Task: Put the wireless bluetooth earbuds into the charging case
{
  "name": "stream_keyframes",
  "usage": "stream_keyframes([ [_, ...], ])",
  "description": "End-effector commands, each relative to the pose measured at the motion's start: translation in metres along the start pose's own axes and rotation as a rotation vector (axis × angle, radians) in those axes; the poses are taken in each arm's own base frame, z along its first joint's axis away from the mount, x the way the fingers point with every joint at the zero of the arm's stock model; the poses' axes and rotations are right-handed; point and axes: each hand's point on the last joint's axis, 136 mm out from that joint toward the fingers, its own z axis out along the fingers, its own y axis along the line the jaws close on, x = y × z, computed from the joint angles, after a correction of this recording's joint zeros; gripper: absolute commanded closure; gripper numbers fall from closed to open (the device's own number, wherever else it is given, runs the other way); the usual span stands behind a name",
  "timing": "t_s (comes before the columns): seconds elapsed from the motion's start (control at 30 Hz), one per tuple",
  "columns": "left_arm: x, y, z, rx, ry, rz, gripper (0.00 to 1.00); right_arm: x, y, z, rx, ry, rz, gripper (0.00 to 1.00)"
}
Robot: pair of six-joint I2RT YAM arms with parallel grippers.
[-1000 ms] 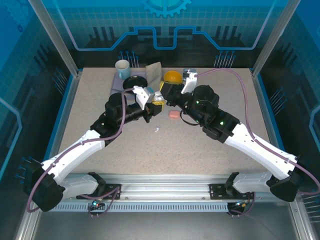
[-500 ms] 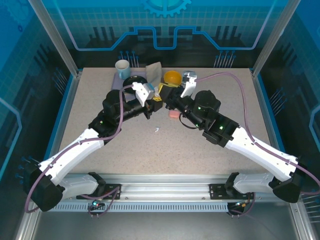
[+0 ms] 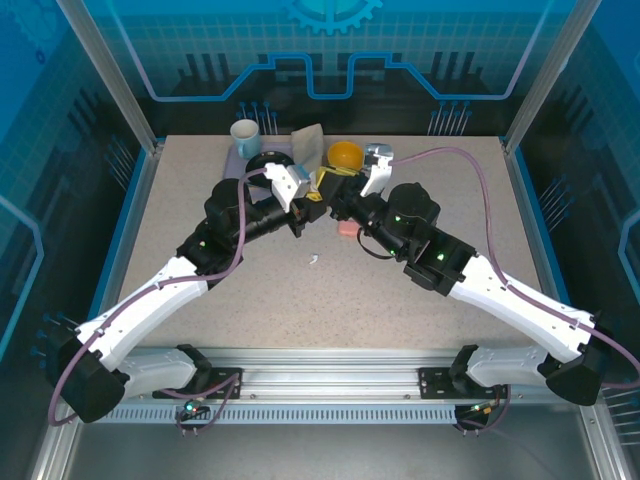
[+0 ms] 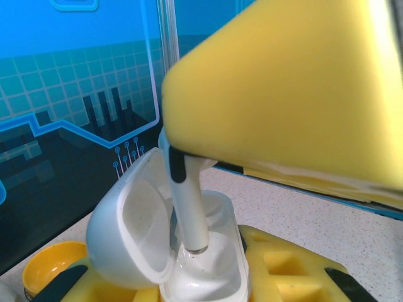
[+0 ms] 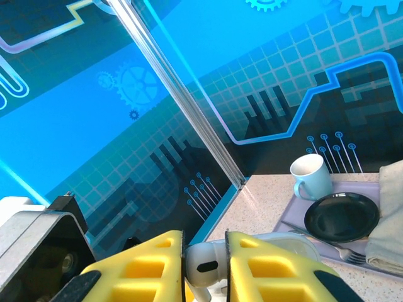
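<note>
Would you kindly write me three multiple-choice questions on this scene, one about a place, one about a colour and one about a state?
1. Where does the mug stand?
A) in a yellow bowl
B) beside the black plate
C) at the near edge of the table

2. What colour is the earbud held in the right gripper?
A) white
B) pink
C) black

3. How is the lid of the case?
A) shut
B) open
C) taken off and laid aside

Answers:
1 B: the right wrist view shows the mug right next to the black plate.
2 A: the earbud pinched in the right gripper is plainly white.
3 B: the lid is swung back, still hinged to the case, and the earbud's stem stands in the case.
</note>
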Motion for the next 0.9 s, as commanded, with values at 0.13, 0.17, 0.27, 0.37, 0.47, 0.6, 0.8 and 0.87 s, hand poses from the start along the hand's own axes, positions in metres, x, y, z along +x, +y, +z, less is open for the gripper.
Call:
stream_keyframes([
  [0.13,-0.029,0.002,-0.004,-0.024,-0.065,0.034,1.00,0.003,0.002,-0.002,-0.006,-0.019,0.021,0.80],
  [0.17,-0.029,0.002,-0.004,-0.025,-0.065,0.032,1.00,0.004,0.001,-0.002,-0.006,-0.017,0.023,0.80],
  [0.27,-0.029,0.002,-0.004,-0.027,-0.065,0.027,1.00,0.007,0.000,0.000,-0.002,-0.010,0.027,0.80],
  [0.37,-0.029,0.002,-0.004,-0.027,-0.067,0.026,1.00,0.008,0.000,0.001,-0.003,-0.008,0.030,0.80],
  [0.47,-0.029,0.002,-0.004,-0.024,-0.066,0.022,1.00,0.009,0.002,0.003,-0.011,-0.006,0.038,0.80],
  [0.6,-0.027,0.001,-0.003,-0.022,-0.063,0.018,1.00,0.008,0.005,0.005,-0.019,-0.008,0.042,0.81],
  [0.8,-0.027,0.002,-0.003,-0.027,-0.065,0.016,1.00,0.009,0.004,0.006,-0.015,-0.005,0.045,0.81],
  [0.87,-0.028,0.003,-0.003,-0.030,-0.069,0.018,1.00,0.012,0.003,0.006,-0.015,0.001,0.052,0.81],
])
